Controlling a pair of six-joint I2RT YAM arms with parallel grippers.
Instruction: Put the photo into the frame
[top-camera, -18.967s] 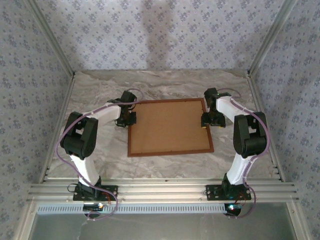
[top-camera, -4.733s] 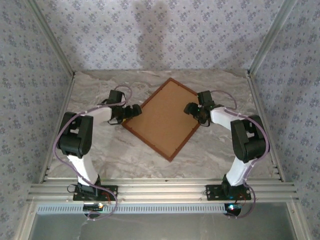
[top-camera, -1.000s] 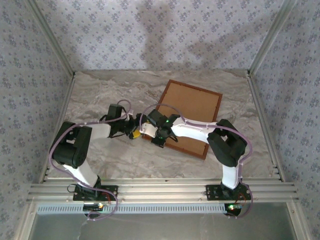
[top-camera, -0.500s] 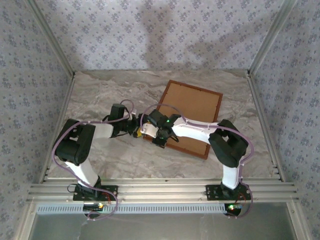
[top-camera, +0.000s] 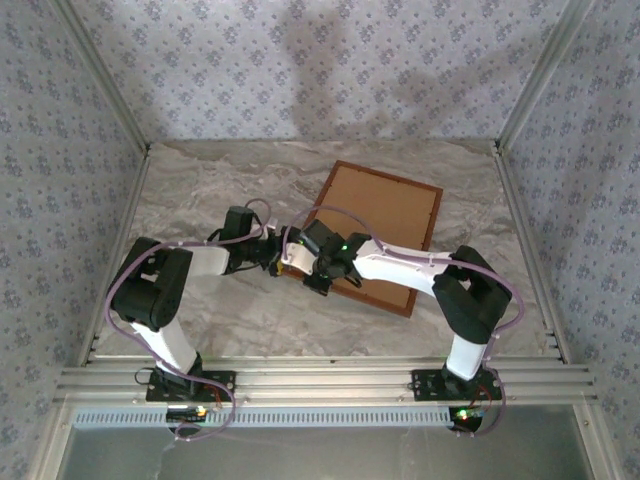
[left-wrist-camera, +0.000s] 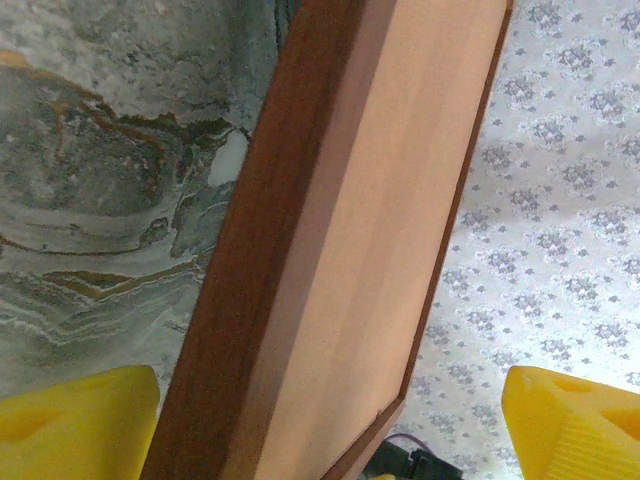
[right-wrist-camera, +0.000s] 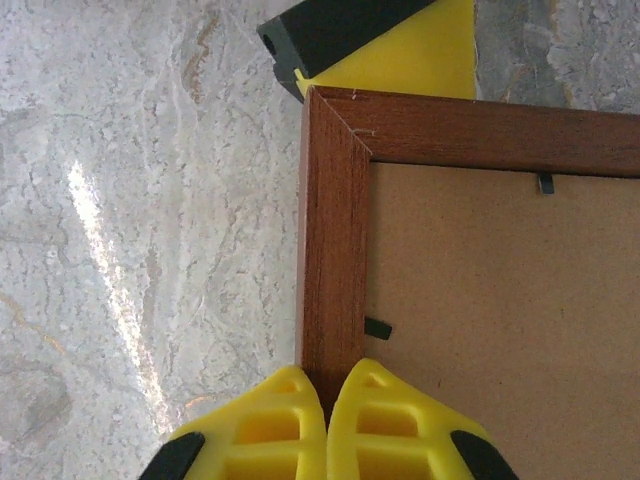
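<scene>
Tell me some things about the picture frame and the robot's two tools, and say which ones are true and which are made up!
1. The frame has its back facing up, with the brown backing board showing. True.
2. The right tool is wide open. False: its yellow fingers are pressed together at the frame's rail.
3. The left tool is open, with the frame's edge between its two sides. True.
4. The frame is silver metal. False: it is reddish-brown wood.

grey-veined marble tabletop (top-camera: 200, 190), blue floral wallpaper (top-camera: 330, 70) on three walls, aluminium rails (top-camera: 320, 381) along near edge
</scene>
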